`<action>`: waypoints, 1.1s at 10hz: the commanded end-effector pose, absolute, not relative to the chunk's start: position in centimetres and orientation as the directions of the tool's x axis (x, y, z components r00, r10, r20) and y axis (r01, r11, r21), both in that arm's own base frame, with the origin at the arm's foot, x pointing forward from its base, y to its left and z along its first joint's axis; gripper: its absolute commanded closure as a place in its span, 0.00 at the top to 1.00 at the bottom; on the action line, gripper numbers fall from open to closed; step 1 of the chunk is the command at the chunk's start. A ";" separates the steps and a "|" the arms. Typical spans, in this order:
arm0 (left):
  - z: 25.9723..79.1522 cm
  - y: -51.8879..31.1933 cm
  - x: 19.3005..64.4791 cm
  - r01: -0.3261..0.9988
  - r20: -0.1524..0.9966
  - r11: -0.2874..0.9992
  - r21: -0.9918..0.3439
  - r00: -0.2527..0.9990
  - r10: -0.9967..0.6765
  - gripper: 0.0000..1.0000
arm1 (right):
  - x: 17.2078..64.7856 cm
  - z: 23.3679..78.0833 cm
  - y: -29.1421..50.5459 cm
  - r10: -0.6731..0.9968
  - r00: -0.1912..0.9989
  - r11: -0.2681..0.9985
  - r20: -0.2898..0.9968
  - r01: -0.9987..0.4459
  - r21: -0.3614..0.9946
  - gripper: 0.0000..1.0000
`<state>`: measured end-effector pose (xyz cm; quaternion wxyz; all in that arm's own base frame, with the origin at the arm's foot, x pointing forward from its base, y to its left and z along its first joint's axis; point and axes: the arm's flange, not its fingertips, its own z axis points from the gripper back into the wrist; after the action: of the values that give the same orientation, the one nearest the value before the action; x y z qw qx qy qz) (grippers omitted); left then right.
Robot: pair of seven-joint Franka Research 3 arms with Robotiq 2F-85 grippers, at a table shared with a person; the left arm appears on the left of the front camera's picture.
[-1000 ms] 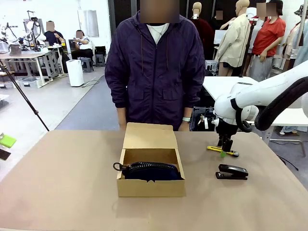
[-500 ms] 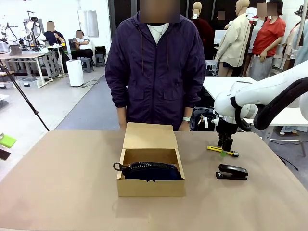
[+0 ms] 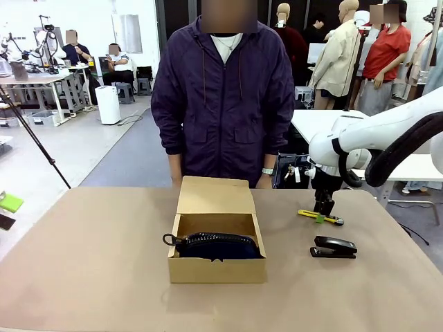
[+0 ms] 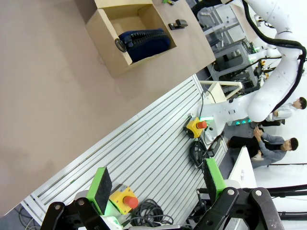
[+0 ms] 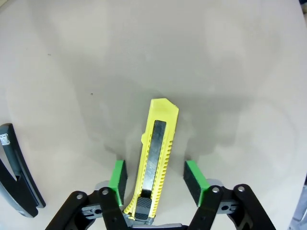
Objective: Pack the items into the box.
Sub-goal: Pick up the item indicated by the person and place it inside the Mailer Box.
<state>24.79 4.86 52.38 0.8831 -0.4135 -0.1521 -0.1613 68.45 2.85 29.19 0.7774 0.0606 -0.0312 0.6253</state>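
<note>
Right end effector [image 5: 156, 176] low over knife [image 5: 158, 143], 2 pads apart either side, not touching. Stapler [image 3: 333, 246] just beside it on bench [image 3: 104, 263]; box [image 3: 217, 270] holding pouch [image 3: 218, 243] well apart to its left. Left end effector [image 4: 158, 184] open wide, empty, far from box.

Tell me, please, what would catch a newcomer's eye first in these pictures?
The right end effector stands low over the right side of the table, open jaws astride the yellow utility knife. Mid-table, the open cardboard box holds the navy pouch; the black stapler lies near the knife.
</note>
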 end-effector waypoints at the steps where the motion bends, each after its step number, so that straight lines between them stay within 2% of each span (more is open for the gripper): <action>1: 52.2 5.2 24.7 0.424 0.413 0.604 -0.675 0.895 -0.167 1.00 | 68.5 28.7 2.7 0.966 0.226 0.222 0.128 -0.974 0.038 0.00; 11: 52.2 5.2 24.7 0.424 0.413 0.604 -0.675 0.895 -0.167 1.00 | 67.3 28.3 1.9 0.959 0.232 0.229 0.166 -0.973 0.035 0.00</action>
<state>24.79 4.86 52.39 0.8831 -0.4135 -0.1521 -0.1613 68.50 2.37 29.83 0.7848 0.0613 -0.0475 0.6149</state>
